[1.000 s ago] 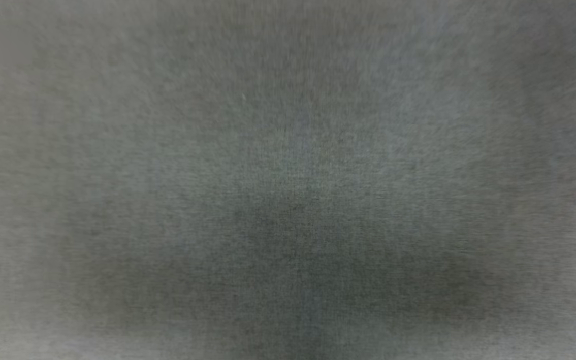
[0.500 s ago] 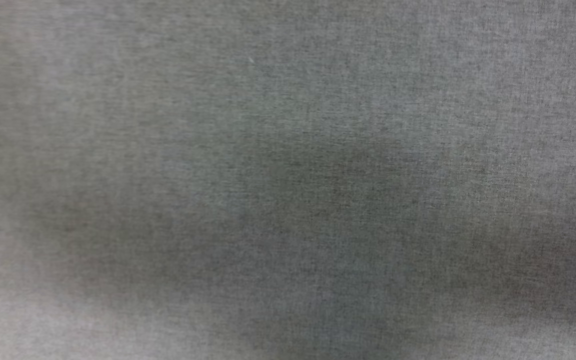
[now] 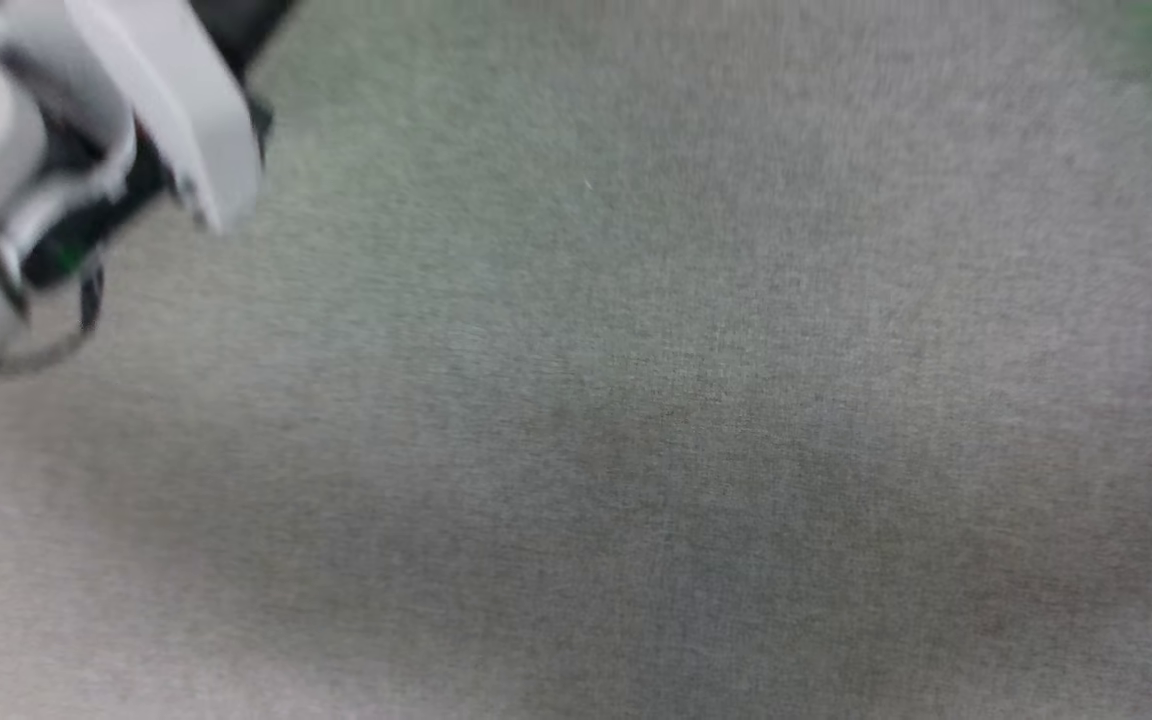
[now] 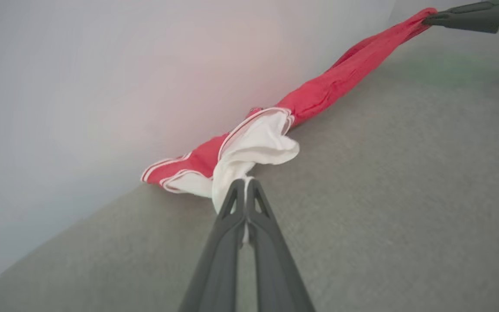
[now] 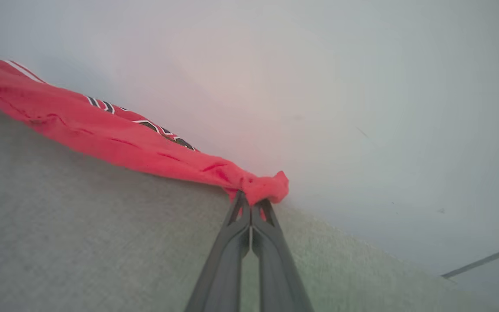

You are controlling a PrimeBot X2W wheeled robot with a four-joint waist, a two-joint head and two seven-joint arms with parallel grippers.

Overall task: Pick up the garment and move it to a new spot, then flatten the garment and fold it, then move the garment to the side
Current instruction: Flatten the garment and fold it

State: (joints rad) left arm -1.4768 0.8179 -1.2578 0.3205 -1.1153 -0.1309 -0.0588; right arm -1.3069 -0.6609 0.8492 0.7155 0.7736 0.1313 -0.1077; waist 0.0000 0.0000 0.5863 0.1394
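Red-and-white garment (image 4: 332, 82), twisted into a rope, strung between both grippers over the grey fabric surface (image 4: 405, 182), close to a pale wall (image 4: 80, 86). Left gripper (image 4: 246, 185) pinched fully together on a tip of the white sleeve (image 4: 258, 147), only a small tuck of cloth between the fingers. Right gripper (image 5: 250, 200) clamped fully together on a red bunch at the far end; also visible at the top right corner of the left wrist view, red cloth at its tips. Black white-edged lettering (image 5: 163, 130) half buried in the twist. Cannot tell whether the sagging middle touches the surface or hangs just clear. Head view blurred: grey surface plus a pale arm casing (image 3: 136, 110) at upper left, no use for checking the cloth.

Judged step: flattening, a fast swing down to spread the garment on the surface; folding not yet done.

Risks, judged:
- Thin bite on the sleeve: likely slip-out under more tension or a quick swing, then one end dropped and dangling from the right grip alone.
- Too much spread between arms: strain on the sleeve seam, or pop-out from either pinch.
- Twist left in at set-down: landing as a rope, not a sheet; harder flattening, face-up side unknown.
- Closeness to the wall: possible brush or snag of cloth or fingers.
- Low middle: possible drag on the grey fabric, bunching underneath.
- Blurred head view: poor sight of the landing spot.

Safest guess: even height, mild tension, untwist before set-down.
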